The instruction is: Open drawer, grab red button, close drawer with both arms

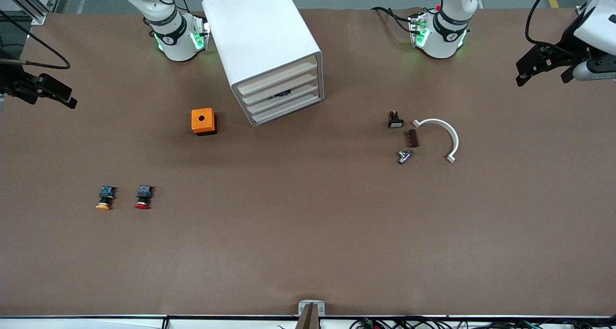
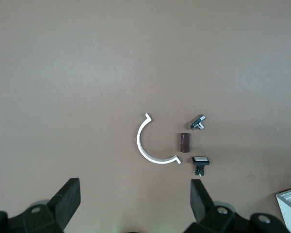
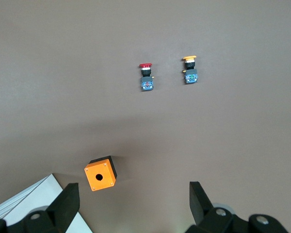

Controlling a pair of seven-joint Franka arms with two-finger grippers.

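The white rounded cabinet (image 1: 262, 40) stands between the arm bases. Its four pale fronts (image 1: 283, 92) all sit pushed in, so I cannot tell which is the task's drawer. A dark thing shows in a gap between two fronts. The red-capped button (image 1: 143, 197) lies on its side on the table, nearer the front camera, toward the right arm's end. It also shows in the right wrist view (image 3: 146, 77). My right gripper (image 1: 65, 95) (image 3: 133, 201) hangs open and empty at that end. My left gripper (image 1: 541, 76) (image 2: 134, 201) hangs open and empty at the left arm's end.
An orange-yellow-capped button (image 1: 105, 197) lies beside the red one. An orange box with a hole (image 1: 203, 121) sits beside the cabinet. Toward the left arm's end lie a white curved piece (image 1: 447, 126), a brown cylinder (image 1: 412, 138), a metal fitting (image 1: 404, 156) and a small white-capped switch (image 1: 395, 120).
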